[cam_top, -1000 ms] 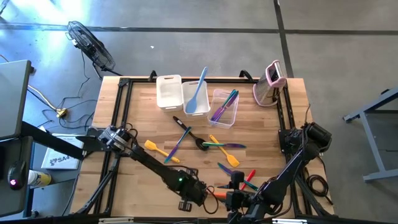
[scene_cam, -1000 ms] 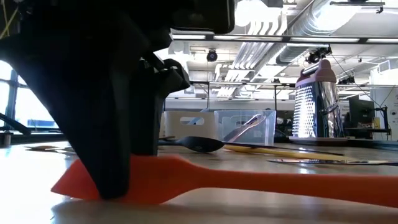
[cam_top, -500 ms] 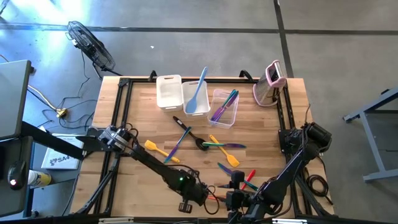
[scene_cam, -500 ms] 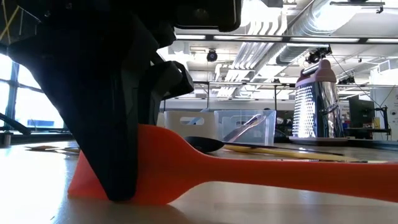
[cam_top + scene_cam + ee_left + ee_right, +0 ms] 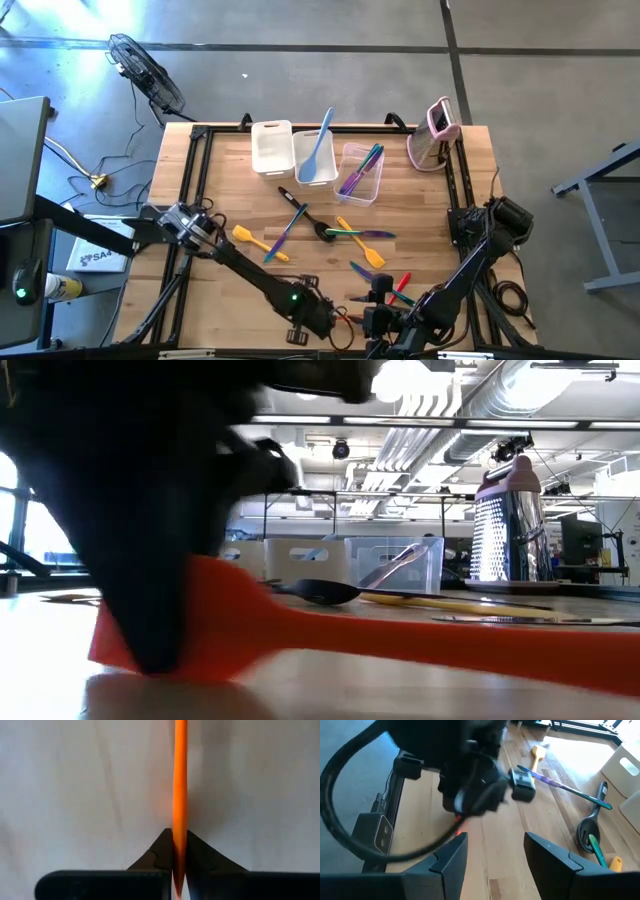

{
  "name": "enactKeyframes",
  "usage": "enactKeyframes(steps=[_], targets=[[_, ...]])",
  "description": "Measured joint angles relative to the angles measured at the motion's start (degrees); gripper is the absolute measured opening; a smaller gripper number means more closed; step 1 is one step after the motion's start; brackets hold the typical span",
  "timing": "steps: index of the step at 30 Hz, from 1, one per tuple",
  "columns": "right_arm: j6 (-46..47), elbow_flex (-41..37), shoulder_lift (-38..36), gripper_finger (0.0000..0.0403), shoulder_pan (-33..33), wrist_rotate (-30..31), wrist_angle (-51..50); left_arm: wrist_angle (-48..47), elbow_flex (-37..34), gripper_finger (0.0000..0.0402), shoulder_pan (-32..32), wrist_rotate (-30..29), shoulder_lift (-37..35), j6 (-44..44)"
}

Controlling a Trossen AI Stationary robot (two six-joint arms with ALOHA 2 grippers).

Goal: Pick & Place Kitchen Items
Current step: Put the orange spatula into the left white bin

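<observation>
An orange spatula [image 5: 400, 640] lies near the table's near edge; it also shows in the high view [image 5: 352, 313]. My left gripper [image 5: 320, 318] is down at its blade and shut on it. In the left wrist view the spatula [image 5: 180, 780] runs edge-on away from the fingers. My right gripper [image 5: 380, 320] hovers just to the right of it, open and empty [image 5: 492, 852], facing the left gripper. Other utensils lie mid-table: a yellow spatula [image 5: 250, 238], a black spoon [image 5: 305, 213], a red one [image 5: 402, 283]. My left gripper pinches the orange spatula's blade [image 5: 179, 851] by its two flat faces between its two fingers [image 5: 161, 851]. The fingers come from above, pointing down. The blade [image 5: 215, 620] stands on edge and the handle [image 5: 480, 650] runs low toward the table's right. Whether the blade's lower edge touches the table I cannot tell.
Three tubs stand at the far edge: a white one [image 5: 271, 146], one [image 5: 312, 165] with a light blue spatula, and a clear one [image 5: 360, 172] with purple and teal utensils. A pink-and-white upright grater [image 5: 435, 135] stands at the far right.
The orange spatula's blade lay flat on the table under my left gripper; it has tipped up and now stands on edge between the fingers. My left gripper has shifted slightly toward the table's near edge.
</observation>
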Motion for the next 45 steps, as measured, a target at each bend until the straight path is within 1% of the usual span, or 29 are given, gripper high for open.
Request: enactKeyframes(steps=[3,8,14,18,23,30,35,37,40,43,45], targets=[[0.0,0.0,0.0,0.0188,0.0,0.0,0.0,-11.1,4.5,0.0015,-1.1,-3.9,0.3,-1.0],[-0.1,0.0,0.0,0.0188,0.1,0.6,1.0,-24.8,10.9,0.0015,-2.2,-9.6,0.2,-5.1],[-0.2,0.0,0.0,0.0188,0.7,3.6,1.0,-36.4,16.7,0.0015,-3.0,-16.8,0.2,-11.0],[-0.2,0.0,0.0,0.0188,1.4,5.3,1.1,-36.4,17.9,0.0015,-3.2,-19.8,-3.3,-12.0],[-0.2,0.0,0.0,0.0188,3.1,8.9,1.5,-36.3,18.0,0.0015,-2.8,-27.0,-10.0,-13.9],[-0.2,0.0,-0.1,0.0188,5.3,15.2,1.5,-36.4,18.0,0.0015,-0.8,-41.1,-23.3,-14.3],[-0.5,0.0,-0.1,0.0188,5.7,16.8,1.3,-36.3,17.8,0.0015,1.7,-53.4,-34.2,-14.3],[-0.7,0.0,-0.1,0.0188,5.6,17.5,1.1,-36.3,15.2,0.0015,3.0,-58.2,-39.2,-14.4],[-0.7,0.0,-0.1,0.0188,5.4,20.4,-0.5,-36.2,6.3,0.0015,5.1,-64.6,-48.3,-18.8],[-1.5,0.0,-0.2,0.0188,5.2,24.8,-1.1,-33.6,-7.9,0.0015,7.1,-68.2,-59.6,-25.8],[-3.7,0.0,-0.3,0.0188,4.7,27.0,-1.1,-26.4,-18.6,0.0015,8.1,-69.8,-68.0,-27.4]])
